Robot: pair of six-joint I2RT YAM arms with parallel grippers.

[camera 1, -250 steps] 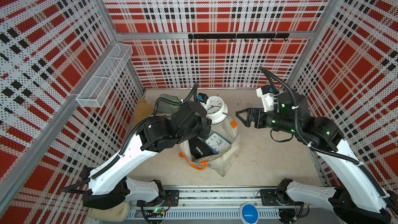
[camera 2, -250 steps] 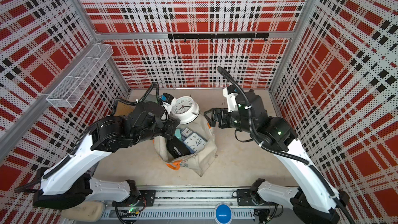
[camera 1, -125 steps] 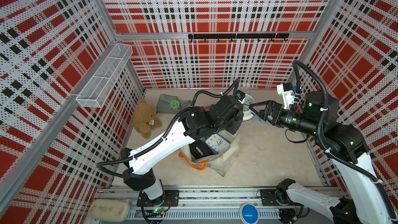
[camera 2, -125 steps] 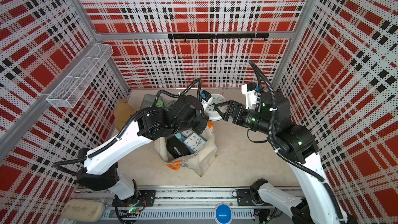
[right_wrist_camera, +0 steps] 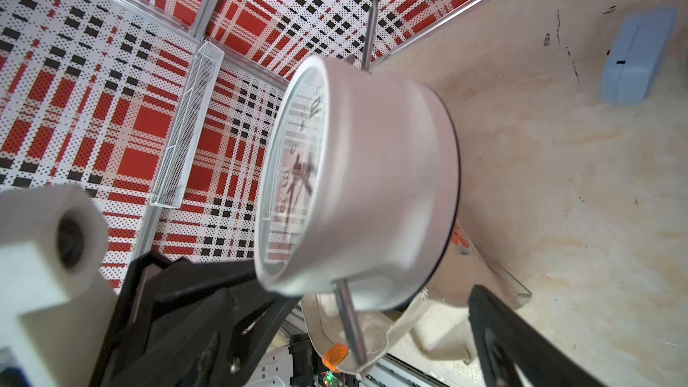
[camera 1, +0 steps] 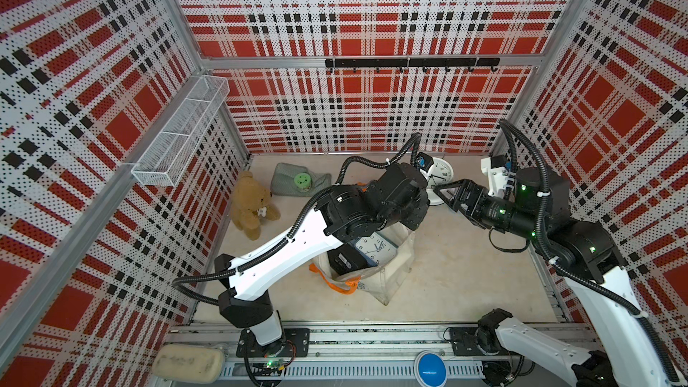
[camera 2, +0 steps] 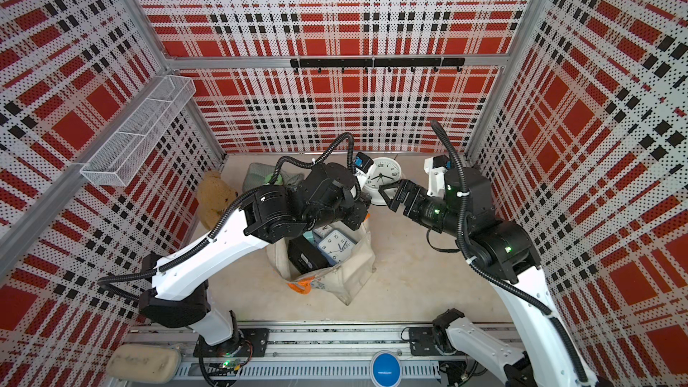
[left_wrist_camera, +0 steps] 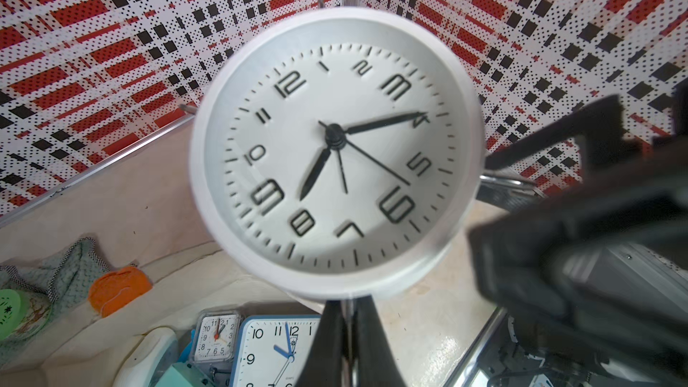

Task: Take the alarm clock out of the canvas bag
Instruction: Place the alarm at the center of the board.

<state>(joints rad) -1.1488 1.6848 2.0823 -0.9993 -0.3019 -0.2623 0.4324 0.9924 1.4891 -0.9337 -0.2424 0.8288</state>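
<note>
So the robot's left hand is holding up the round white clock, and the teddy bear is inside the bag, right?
Not quite: the teddy bear isn't inside the bag. It lies out on the table, apart from the bag, as both top views show. The left gripper does hold up the round white clock.
</note>
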